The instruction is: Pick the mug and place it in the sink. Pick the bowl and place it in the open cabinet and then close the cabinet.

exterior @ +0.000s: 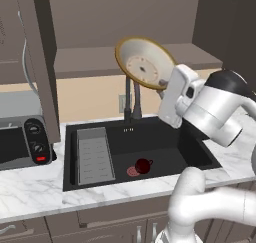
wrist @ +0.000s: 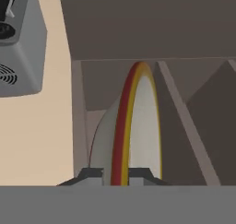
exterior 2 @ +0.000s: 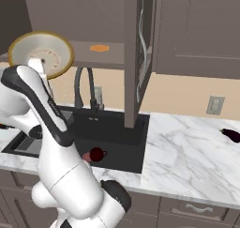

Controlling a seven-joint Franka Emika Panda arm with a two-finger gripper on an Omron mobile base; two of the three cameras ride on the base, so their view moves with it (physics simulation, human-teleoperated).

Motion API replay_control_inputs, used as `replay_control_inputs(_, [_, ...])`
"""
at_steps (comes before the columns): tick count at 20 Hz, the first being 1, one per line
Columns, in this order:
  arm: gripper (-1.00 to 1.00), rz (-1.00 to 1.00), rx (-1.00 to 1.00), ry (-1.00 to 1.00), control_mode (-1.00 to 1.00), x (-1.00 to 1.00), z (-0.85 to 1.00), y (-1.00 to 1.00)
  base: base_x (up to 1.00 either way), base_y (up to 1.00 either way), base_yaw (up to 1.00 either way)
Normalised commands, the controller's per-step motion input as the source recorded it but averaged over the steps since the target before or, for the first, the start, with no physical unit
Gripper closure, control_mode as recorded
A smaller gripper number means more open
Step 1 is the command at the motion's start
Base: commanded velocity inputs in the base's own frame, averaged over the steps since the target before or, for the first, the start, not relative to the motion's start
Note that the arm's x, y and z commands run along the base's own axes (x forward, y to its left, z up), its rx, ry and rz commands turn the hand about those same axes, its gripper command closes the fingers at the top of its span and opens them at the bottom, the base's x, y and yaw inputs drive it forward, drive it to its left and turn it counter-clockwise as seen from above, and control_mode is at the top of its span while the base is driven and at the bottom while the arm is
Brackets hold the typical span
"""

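Pinching the bowl's rim edge-on, the gripper [wrist: 120, 174] has its two dark fingertips [wrist: 92, 173] set on either side of the red-and-yellow lip, clamped on the bowl [exterior: 144, 63] and nothing else. From that grip the tan-beige bowl stands on edge, its pale cream inside turned back toward the arm, raised in front of the open cabinet [exterior: 150, 17] and about level with its brown shelf [exterior: 90, 62]. Ahead of the fingers, in the hand view, the shelf board and the cabinet's inner wall lie close beyond the rim.

Below the tool, the dark red mug [exterior: 143, 165] already rests in the black sink [exterior: 200, 157], next to the red drain [exterior: 132, 171].

Risks, as I judge them: a thin pinch on a wide, tilted bowl could let it pivot or slip, dropping it into the sink below. Its far rim could catch the shelf's front edge going in. The open cabinet door [exterior 2: 138, 53] stands just to one side, so a wide swing could strike it.
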Motion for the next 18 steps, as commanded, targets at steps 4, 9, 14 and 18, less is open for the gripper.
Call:
replay_control_inputs(4, [1.00, -0.02, 0.00, 0.17, -1.00, 0.00, 0.64, 0.00, 0.00, 0.00, 0.00])
replay_control_inputs(9, [1.00, -0.04, -0.03, 0.16, -1.00, 0.00, 0.63, 0.00, 0.00, 0.00, 0.00])
replay_control_inputs(14, [1.00, -0.06, -0.15, 0.26, -1.00, 0.00, 0.43, -0.03, 0.00, 0.00, 0.00])
replay_control_inputs(18, [1.00, -0.02, -0.21, 0.28, -1.00, 0.00, 0.21, -0.08, 0.00, 0.00, 0.00])
